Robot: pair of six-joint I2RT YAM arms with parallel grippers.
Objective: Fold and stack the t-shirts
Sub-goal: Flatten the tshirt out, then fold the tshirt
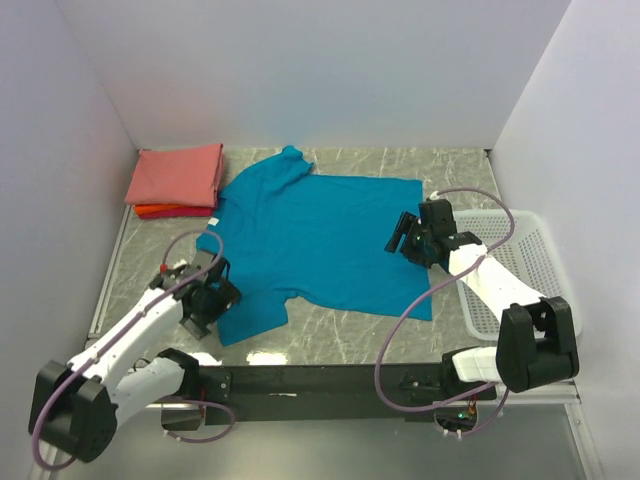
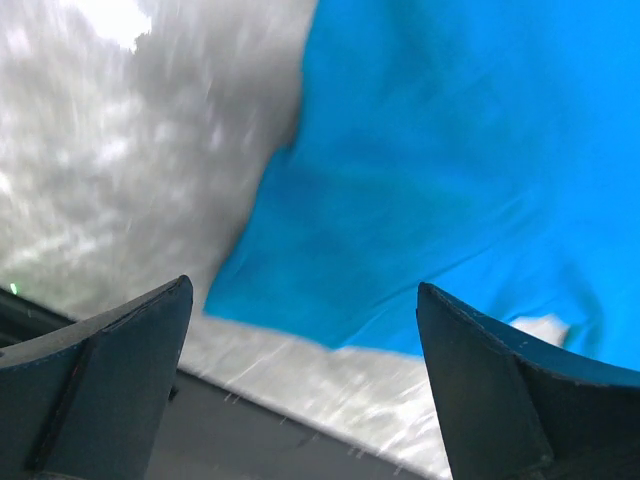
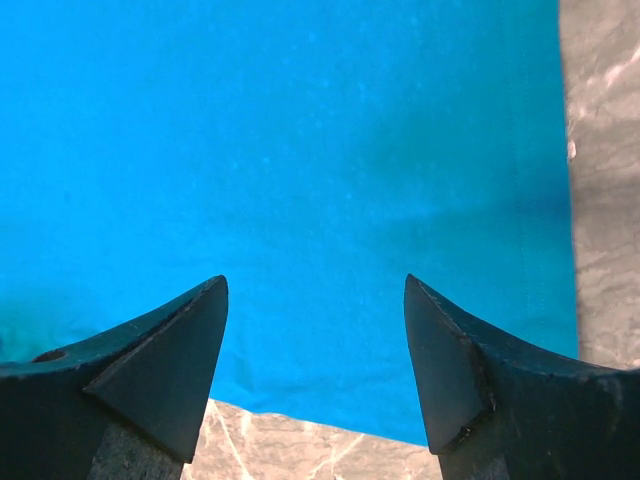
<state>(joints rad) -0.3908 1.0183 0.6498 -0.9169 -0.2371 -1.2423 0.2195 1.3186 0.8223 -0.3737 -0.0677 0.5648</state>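
- The teal t-shirt (image 1: 315,240) is laid flat, centre; folded shirts (image 1: 178,175) are stacked far-left.
- The left gripper (image 2: 303,300), over a sleeve (image 1: 250,315), and the right gripper (image 3: 316,290), over the hem edge (image 1: 418,270), are held spread, empty.
- Risk judged: cloth may be bunched by uneven lifts.

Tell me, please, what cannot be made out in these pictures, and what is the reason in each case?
1. Top view: of the orange-red shirt, only an edge shows beneath the salmon-pink shirt.
2. Top view: the near corner of the teal shirt is partly covered by the left gripper.
3. Top view: the inside of the basket is partly behind the right arm.
4. Left wrist view: the table is blurred.
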